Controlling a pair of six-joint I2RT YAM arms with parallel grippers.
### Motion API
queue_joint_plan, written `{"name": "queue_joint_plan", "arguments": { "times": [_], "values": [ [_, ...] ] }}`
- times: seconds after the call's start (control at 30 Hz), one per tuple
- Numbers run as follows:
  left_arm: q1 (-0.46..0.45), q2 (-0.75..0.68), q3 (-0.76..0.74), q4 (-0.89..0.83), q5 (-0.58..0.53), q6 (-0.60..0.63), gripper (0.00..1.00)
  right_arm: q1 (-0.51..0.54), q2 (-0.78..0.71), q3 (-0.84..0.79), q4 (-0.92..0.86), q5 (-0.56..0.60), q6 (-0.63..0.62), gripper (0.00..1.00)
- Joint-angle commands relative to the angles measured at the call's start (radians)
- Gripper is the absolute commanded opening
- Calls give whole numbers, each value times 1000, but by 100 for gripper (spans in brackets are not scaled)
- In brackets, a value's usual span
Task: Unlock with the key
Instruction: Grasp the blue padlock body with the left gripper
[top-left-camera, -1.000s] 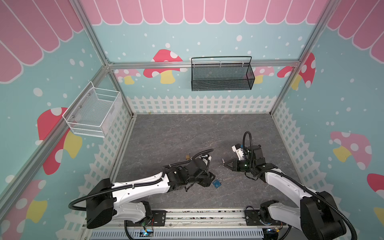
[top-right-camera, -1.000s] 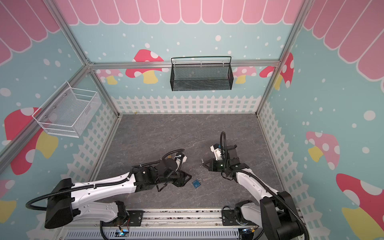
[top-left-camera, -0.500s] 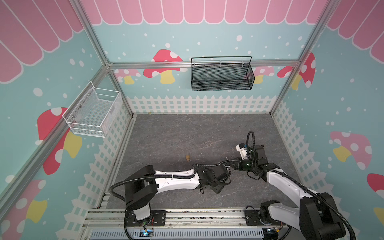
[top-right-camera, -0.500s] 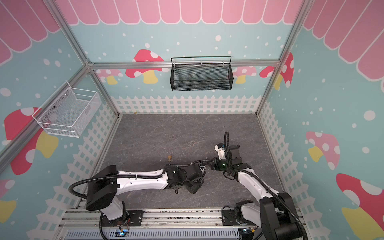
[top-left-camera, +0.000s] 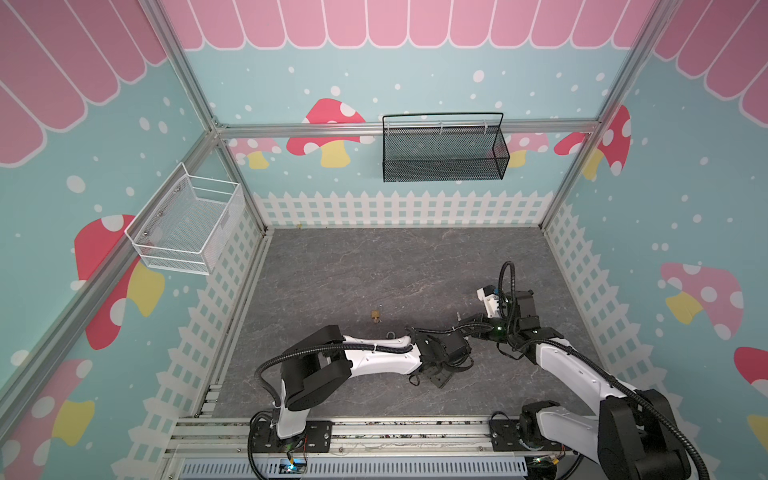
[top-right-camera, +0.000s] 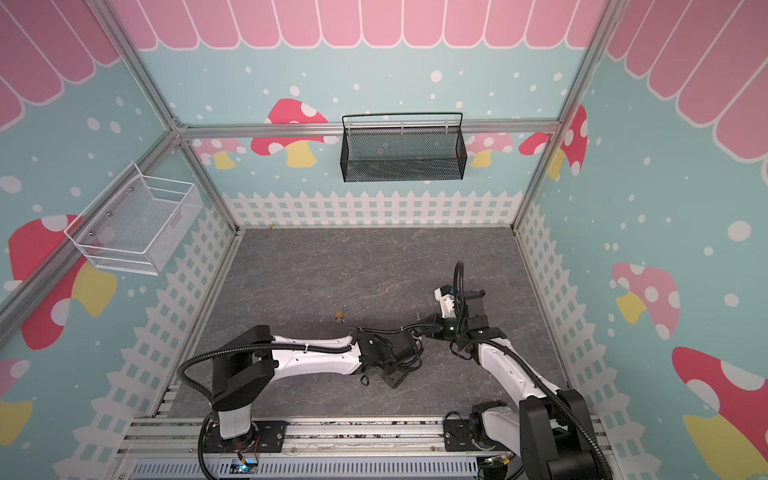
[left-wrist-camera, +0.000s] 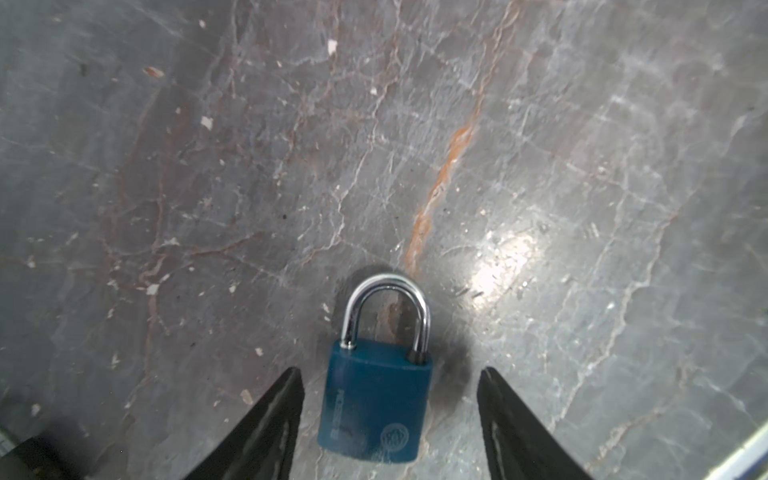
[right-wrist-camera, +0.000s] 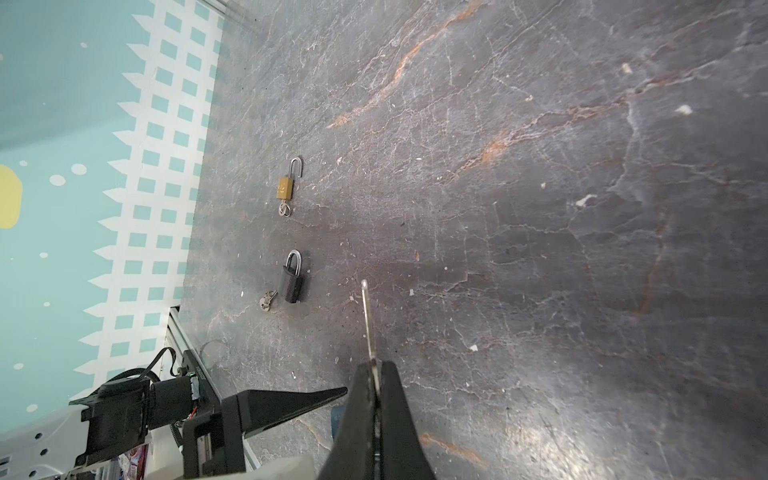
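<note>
My left end effector (left-wrist-camera: 388, 370), jaws apart, straddles the blue metal padlock (left-wrist-camera: 374, 407); my right end effector (right-wrist-camera: 376, 368) pinches the slim silver key (right-wrist-camera: 366, 320). Next I should clamp the body, then align the key.

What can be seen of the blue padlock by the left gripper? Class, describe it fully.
The blue padlock lies flat on the grey marbled floor. Its blue body bears a round emblem near one corner and lettering along one edge. The shiny silver shackle looks shut, both legs in the body. It sits between the open fingers of the left gripper, touching neither.
</note>
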Motion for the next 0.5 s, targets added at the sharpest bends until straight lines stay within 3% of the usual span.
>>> {"name": "queue_joint_plan", "arguments": {
  "times": [0.0,0.47],
  "values": [
    [-2,36,41,-64,-14,5,65,-11,-6,-22,-5,-6,-11,0],
    [-1,71,69,-145,20,-62,55,-28,-1,-29,-4,-32,-12,0]
  ]
}}
